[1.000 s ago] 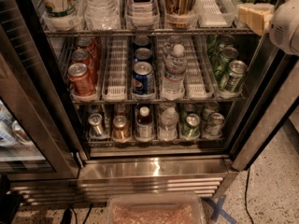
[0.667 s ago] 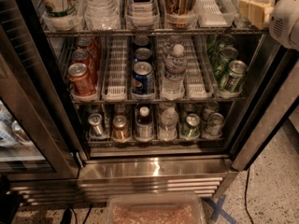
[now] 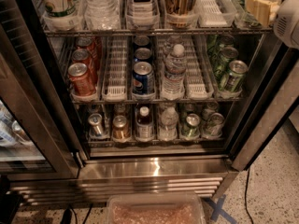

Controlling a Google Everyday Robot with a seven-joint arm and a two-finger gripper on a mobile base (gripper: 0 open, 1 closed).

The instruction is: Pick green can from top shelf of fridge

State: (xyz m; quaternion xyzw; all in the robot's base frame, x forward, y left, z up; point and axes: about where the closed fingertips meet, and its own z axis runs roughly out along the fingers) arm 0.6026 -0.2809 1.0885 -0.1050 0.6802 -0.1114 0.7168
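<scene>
Upper right of the frame: the cream-coloured pincer (image 3: 262, 6) on its white arm (image 3: 289, 22) sits a little higher than a second ago, level with the uppermost rack (image 3: 154, 31) seen in the fridge (image 3: 154, 169). Open or closed: part open. The green can (image 3: 235, 74) stands upright at the front of the right-hand lane on the wire shelf (image 3: 117, 100) below, with other green cans (image 3: 224, 59) behind it, well apart from the pincer. Cans and bottles are unmoved.
</scene>
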